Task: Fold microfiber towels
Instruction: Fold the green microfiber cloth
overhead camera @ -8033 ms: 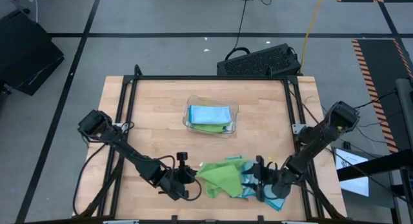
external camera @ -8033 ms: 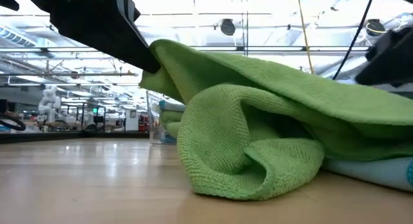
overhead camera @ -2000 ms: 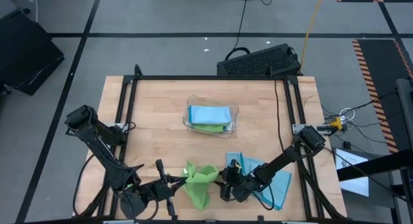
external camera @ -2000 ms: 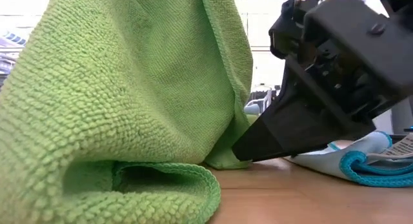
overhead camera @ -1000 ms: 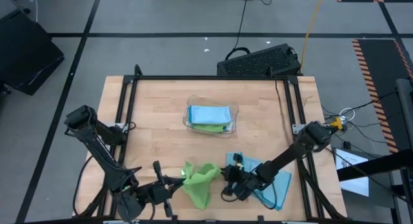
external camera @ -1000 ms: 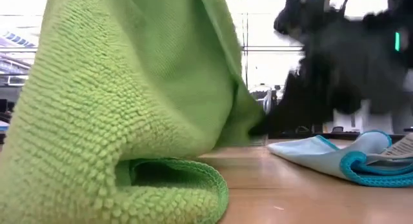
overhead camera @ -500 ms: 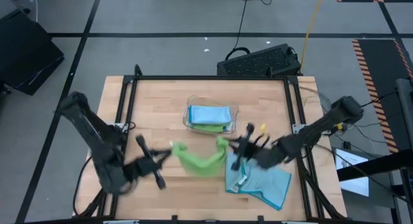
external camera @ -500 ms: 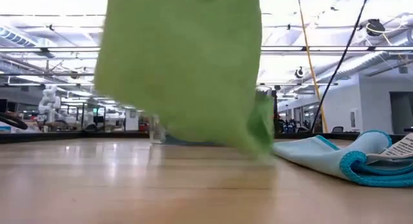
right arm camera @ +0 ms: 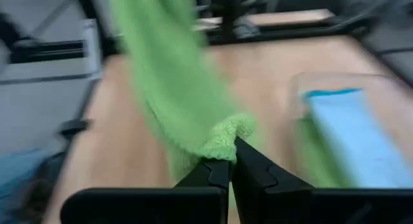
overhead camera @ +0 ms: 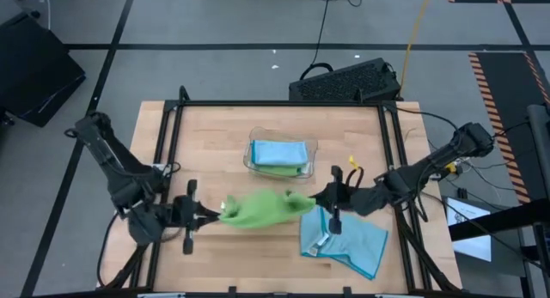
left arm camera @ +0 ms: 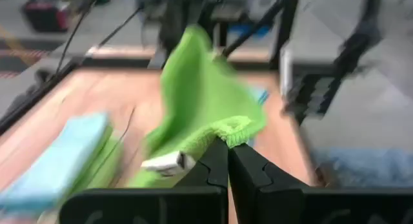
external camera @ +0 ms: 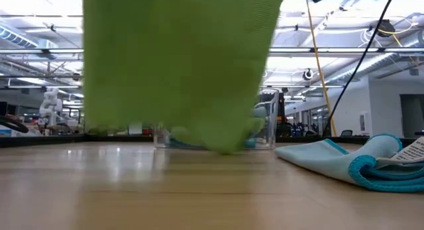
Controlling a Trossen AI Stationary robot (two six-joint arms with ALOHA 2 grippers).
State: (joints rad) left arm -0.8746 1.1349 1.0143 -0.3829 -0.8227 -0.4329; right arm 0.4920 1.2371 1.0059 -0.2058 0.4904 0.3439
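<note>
A lime green microfiber towel (overhead camera: pixel 262 209) hangs stretched between my two grippers above the middle of the table. My left gripper (overhead camera: pixel 216 214) is shut on its left end and my right gripper (overhead camera: pixel 313 201) on its right end. In the low view the towel (external camera: pixel 179 64) drops like a curtain. A white tag (left arm camera: pixel 164 162) shows beside the left fingers. A light blue towel (overhead camera: pixel 345 241) lies flat on the table at the near right, one edge curled up (external camera: pixel 371 170). My left gripper pinches a bunched corner of the green towel (left arm camera: pixel 236 128) between its two fingers, coming roughly level from the table's left side. The cloth hangs away from the fingers, lifted off the wood. My right gripper pinches the opposite bunched corner (right arm camera: pixel 227 137) between its two fingers, coming roughly level from the table's right side. The towel sags between the two holds.
A clear plastic tray (overhead camera: pixel 312 148) at the table's middle back holds folded blue and green towels. A black case (overhead camera: pixel 348 82) lies beyond the far edge. Bare wood shows at the left and far corners.
Both grippers have risen and gone from the near edge toward the middle of the table, moving apart. The green towel, a heap on the wood several seconds ago, is lifted clear and spread out between them. The blue towel has stayed put.
</note>
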